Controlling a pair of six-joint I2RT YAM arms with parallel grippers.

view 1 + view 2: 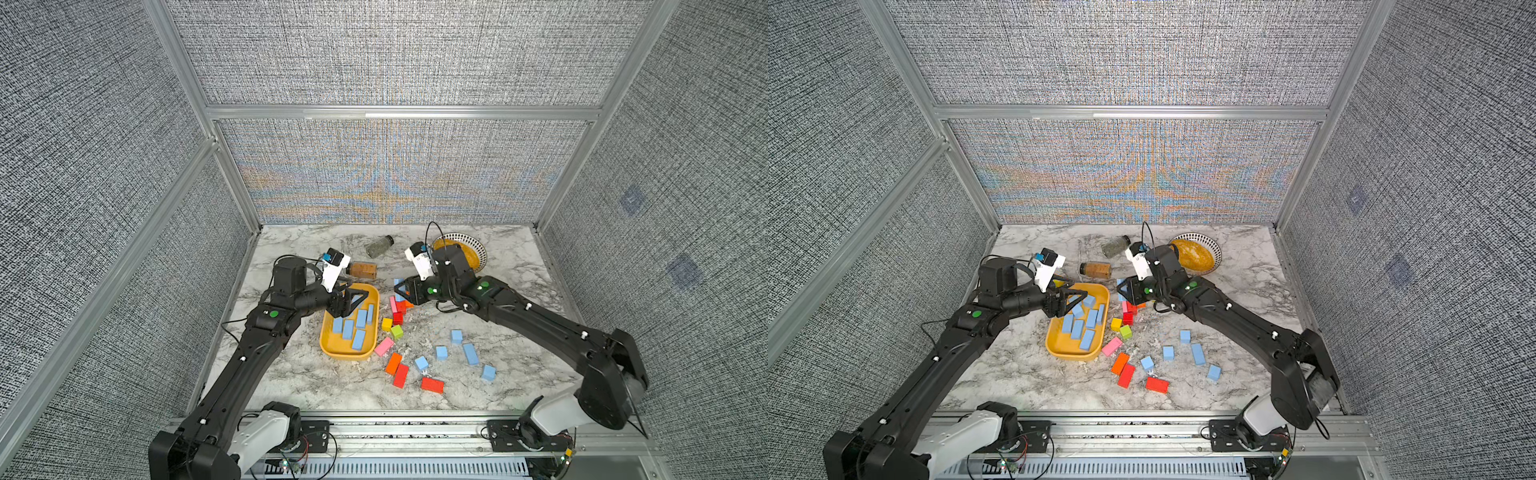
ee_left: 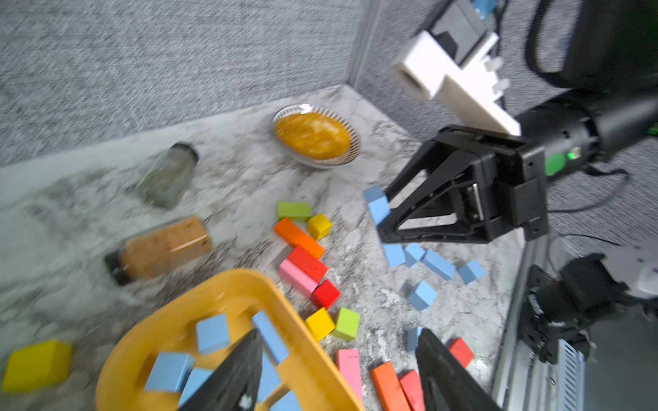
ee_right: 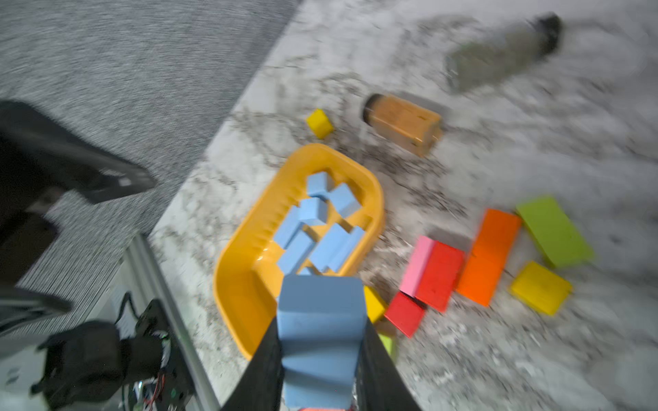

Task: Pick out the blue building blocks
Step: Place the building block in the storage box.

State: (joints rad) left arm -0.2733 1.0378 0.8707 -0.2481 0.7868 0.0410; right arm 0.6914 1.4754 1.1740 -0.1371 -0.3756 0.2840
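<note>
In both top views the left claw [image 1: 356,297] hung open and empty over the far end of the yellow tray [image 1: 348,355], where several blue blocks [image 1: 359,338] already lay. The right claw [image 1: 401,287] was closed on a held blue block [image 1: 398,284], raised just right of the tray above a red and pink cluster [image 1: 398,309]. Loose blue blocks [image 1: 470,353] sat on the surface [image 1: 291,374] farther right of the tray. The left wrist view showed that claw's own fingers [image 2: 235,373] spread over the tray with nothing between them, and the right claw pinching blue. The right wrist view, blurred, looked past the held blue block [image 3: 320,338] straight at the tray. We judged the step to be the handover from the right claw to the left. We should keep the block high enough to pass the coloured blocks beside the tray and keep the left claw open over the tray so the two meet and it can take the block. Then we should release low over the tray's bare near end so nothing bounces out.
</note>
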